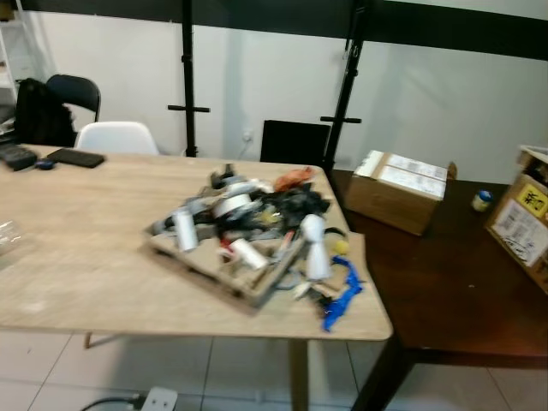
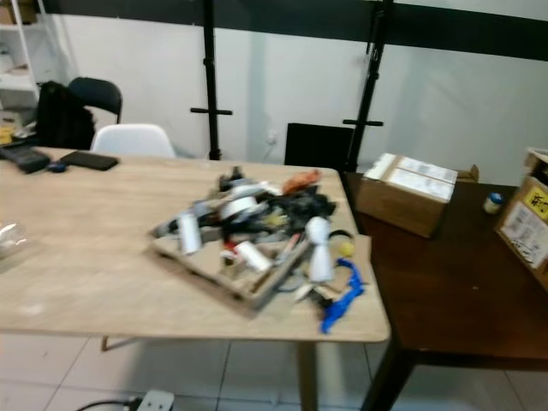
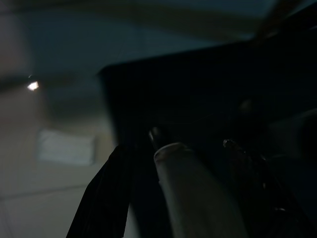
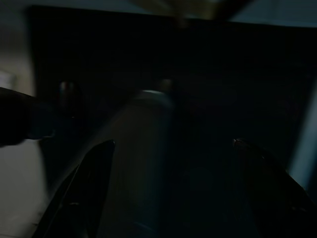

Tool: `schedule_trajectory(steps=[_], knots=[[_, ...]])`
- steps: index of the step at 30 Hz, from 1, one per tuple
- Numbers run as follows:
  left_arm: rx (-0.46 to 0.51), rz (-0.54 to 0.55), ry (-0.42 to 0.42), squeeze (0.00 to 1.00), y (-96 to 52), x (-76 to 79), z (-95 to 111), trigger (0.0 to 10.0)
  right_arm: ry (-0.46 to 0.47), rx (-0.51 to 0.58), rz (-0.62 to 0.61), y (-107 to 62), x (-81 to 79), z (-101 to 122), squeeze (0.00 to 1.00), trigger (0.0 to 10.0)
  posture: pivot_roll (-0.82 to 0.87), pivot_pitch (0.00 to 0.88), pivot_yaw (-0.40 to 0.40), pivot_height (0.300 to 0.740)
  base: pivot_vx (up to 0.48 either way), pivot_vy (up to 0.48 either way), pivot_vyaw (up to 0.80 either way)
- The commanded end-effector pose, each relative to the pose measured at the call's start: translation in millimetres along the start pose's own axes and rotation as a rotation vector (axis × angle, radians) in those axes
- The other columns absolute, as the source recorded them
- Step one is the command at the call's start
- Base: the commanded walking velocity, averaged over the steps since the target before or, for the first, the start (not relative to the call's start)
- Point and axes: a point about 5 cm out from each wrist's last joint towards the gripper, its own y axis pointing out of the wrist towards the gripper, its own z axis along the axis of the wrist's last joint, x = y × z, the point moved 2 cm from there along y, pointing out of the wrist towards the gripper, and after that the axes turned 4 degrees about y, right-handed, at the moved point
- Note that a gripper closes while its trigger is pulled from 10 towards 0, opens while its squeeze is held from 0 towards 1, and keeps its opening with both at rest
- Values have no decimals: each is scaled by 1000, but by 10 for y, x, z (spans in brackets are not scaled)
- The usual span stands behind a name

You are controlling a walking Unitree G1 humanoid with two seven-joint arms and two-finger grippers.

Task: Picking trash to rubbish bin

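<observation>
A pile of trash (image 1: 257, 224) lies on a flat wooden tray (image 1: 248, 289) at the right end of a light wooden table (image 1: 77, 257). In the pile I make out white bottles (image 1: 314, 248), a roll of tape (image 1: 229, 204), black scraps, an orange piece (image 1: 294, 177), a yellow ball (image 1: 341, 247) and a blue strip (image 1: 342, 300) near the table's corner. Both arms are moving in shade. My left gripper (image 3: 174, 146) and right gripper (image 4: 172, 143) each show two black fingers spread apart, with a blurred pale post beyond them.
A dark brown table (image 1: 454, 291) adjoins on the right, carrying cardboard boxes (image 1: 398, 188) (image 1: 522, 214). A white chair (image 1: 116, 137), a black chair with a backpack (image 1: 43, 111) and black stands (image 1: 188, 77) line the far side. A power strip (image 1: 158, 398) lies on the tiled floor.
</observation>
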Motion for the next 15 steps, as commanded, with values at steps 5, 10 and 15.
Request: schedule_trajectory(steps=[5, 10, 15], knots=[[-5, 4, 7, 0, -7, -21, -5, 10000, 6, -12, 2, 5, -16, -48, 0, 10000, 61, 0, -51, 740, 0, -362, 0], [40, -38, -44, 0, 3, 59, 55, 10000, 9, -11, 1, 4, -12, -43, 0, 10000, 62, 0, -51, 740, 0, 192, 0], [63, -32, -25, 0, 4, 63, 89, 10000, 9, -9, 2, 4, -15, -32, 0, 10000, 62, 0, -50, 740, 0, 384, 0]])
